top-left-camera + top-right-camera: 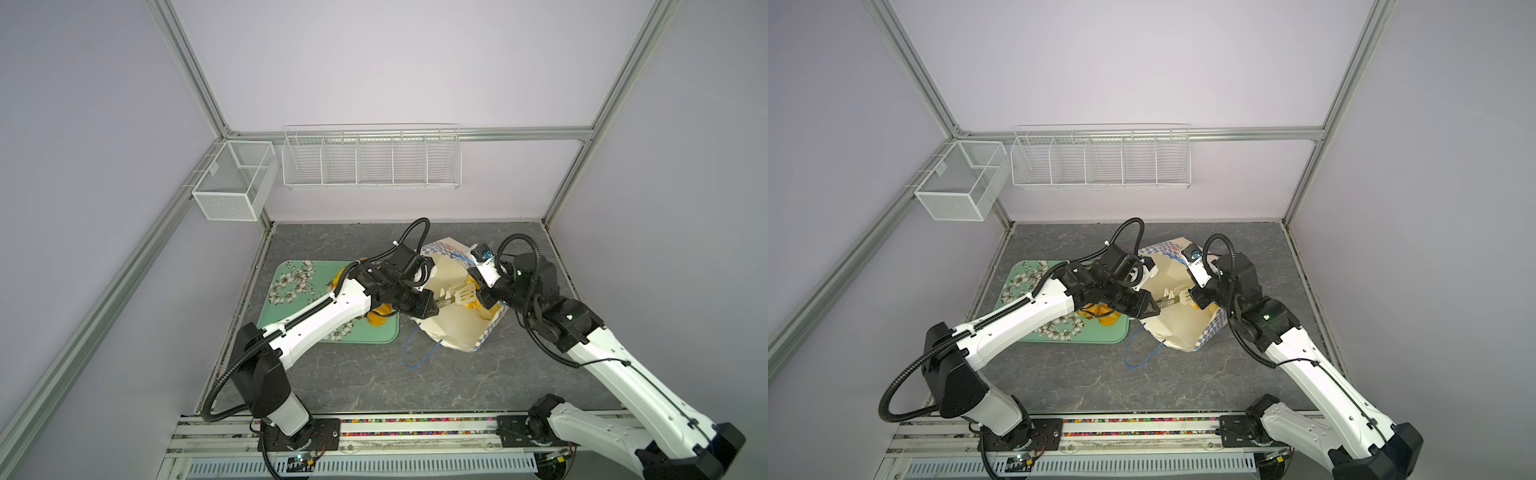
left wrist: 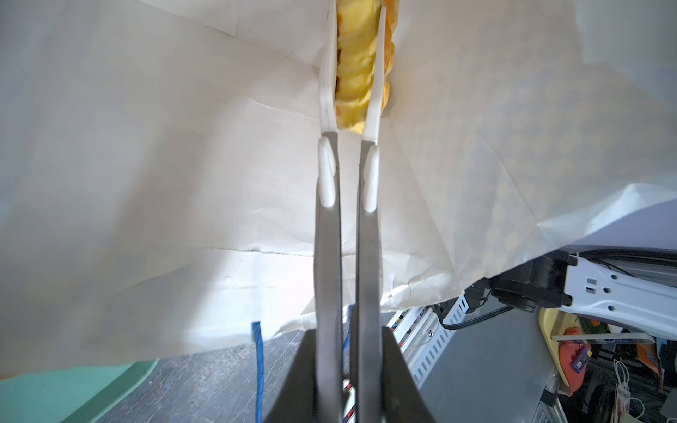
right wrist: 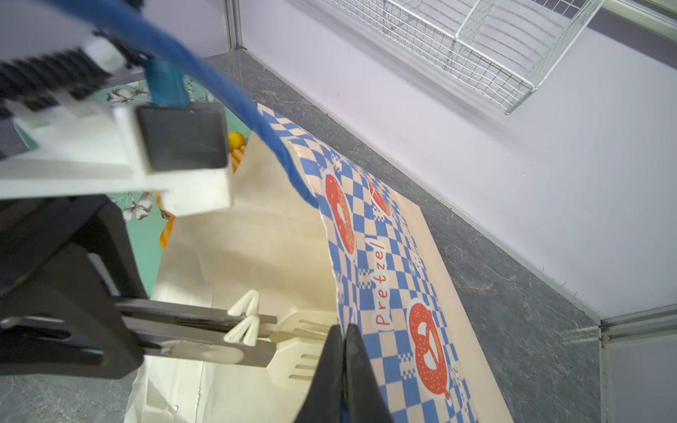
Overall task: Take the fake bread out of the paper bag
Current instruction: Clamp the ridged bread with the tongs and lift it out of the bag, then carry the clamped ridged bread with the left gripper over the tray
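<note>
Squeezing tongs [image 2: 328,256] with left gripper [image 2: 348,340] onto fake bread [image 2: 355,73] inside paper bag [image 1: 449,332]; seemingly pinching three-o'clock rim [image 3: 329,249] in closed right gripper [image 3: 343,340]; next needing steady nine-o'clock withdrawal.

Bright, even light; soft shadows; glare on paper bag [image 2: 238,278]; wrist foregrounds blurred.
</note>
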